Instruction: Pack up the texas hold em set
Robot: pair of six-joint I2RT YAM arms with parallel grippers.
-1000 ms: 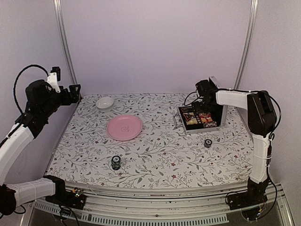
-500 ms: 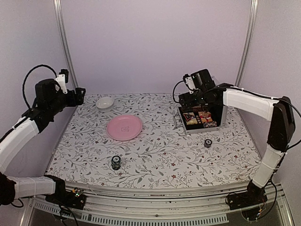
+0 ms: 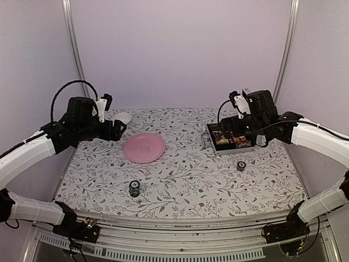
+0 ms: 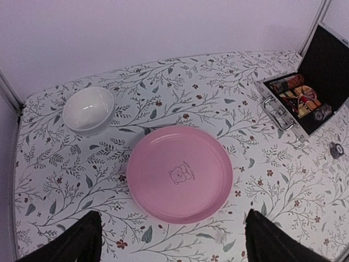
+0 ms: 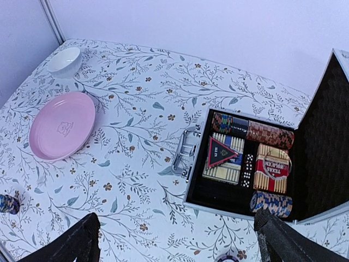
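With both arms hanging above the floral-print table (image 3: 180,180) and nothing in either grip, the step in hand reads as the approach to the last loose pieces. The flat square silver metal case with black lining (image 5: 229,212) sits open at the far right of the table, lid raised, handle toward the middle. Inside it are a back row of round poker chips (image 5: 252,130), a pale striped card deck (image 5: 232,172) with a small black triangular marker (image 5: 220,153) lying on it, a red card deck (image 5: 271,166) beside that, and a short chip roll (image 5: 271,203) at front right. The front compartment looks partly unfilled. Two small round chip stacks are outside: one (image 3: 240,166) just in front of the case, the other (image 3: 134,189) well apart at near left. The pink round plate (image 4: 180,173) and small white bowl (image 4: 88,109) lie far left. The left gripper (image 4: 172,229) hovers to the left of the plate, its fingers (image 4: 76,240) spread wide. The right gripper (image 5: 177,229) is above the case, its fingers (image 5: 281,237) likewise spread. The next move likely calls for the right arm to descend over the nearer stack, straddle it squarely so the chips stay together, and carry it to the open slot.
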